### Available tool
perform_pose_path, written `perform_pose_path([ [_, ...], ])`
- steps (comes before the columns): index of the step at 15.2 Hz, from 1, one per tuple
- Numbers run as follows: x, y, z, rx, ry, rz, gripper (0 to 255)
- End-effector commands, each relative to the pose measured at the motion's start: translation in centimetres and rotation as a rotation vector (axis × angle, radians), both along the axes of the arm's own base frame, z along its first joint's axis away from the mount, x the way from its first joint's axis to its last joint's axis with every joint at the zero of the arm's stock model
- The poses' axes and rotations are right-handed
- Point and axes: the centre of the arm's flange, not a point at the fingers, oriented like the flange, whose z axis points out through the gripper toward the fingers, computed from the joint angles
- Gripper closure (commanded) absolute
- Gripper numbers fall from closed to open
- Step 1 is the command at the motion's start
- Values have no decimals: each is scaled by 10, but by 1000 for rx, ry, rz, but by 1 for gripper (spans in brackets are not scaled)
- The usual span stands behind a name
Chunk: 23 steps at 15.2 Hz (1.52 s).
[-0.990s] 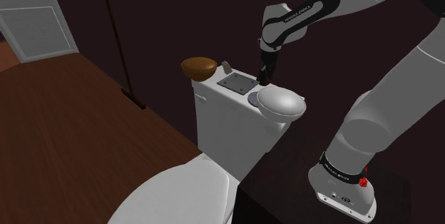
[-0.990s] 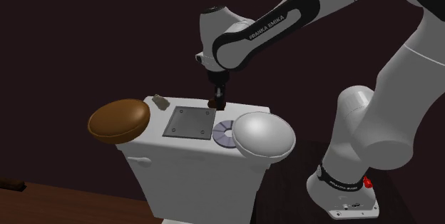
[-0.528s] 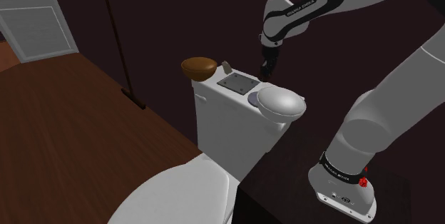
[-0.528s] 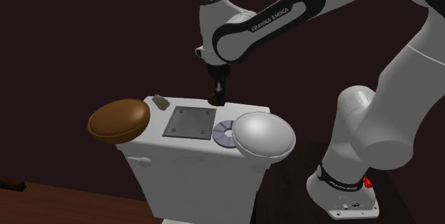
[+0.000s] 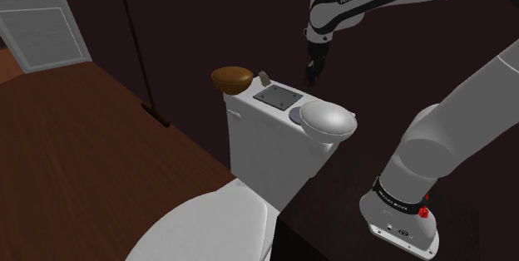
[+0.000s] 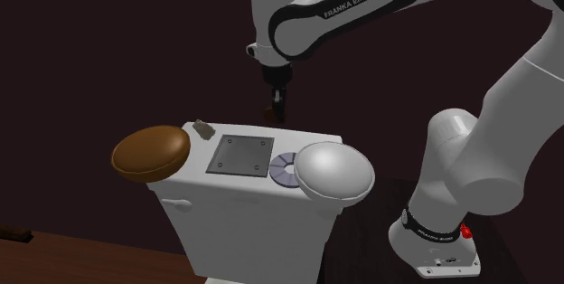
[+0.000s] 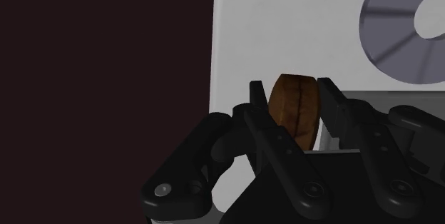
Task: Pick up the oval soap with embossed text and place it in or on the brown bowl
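Tank lid (image 6: 307, 142) lay below the tool (image 6: 277, 112), not touching; tool was clamped on brown oval soap (image 7: 292, 114).

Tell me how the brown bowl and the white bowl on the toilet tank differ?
The brown bowl is glossy brown; the white bowl is pale. The brown bowl sits at the tank lid's end on the second exterior view's left, the white bowl at the other end. A small block lies by the brown bowl; the white bowl hides part of a grey disc. Both are rounded and overhang the lid.
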Motion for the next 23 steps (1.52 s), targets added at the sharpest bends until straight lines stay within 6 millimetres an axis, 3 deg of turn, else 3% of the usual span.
perform_pose_path([
  [1,0,0,11,0,0,0,255],
  [20,0,0,109,0,0,0,255],
  [23,34,21,110,0,0,0,255],
])
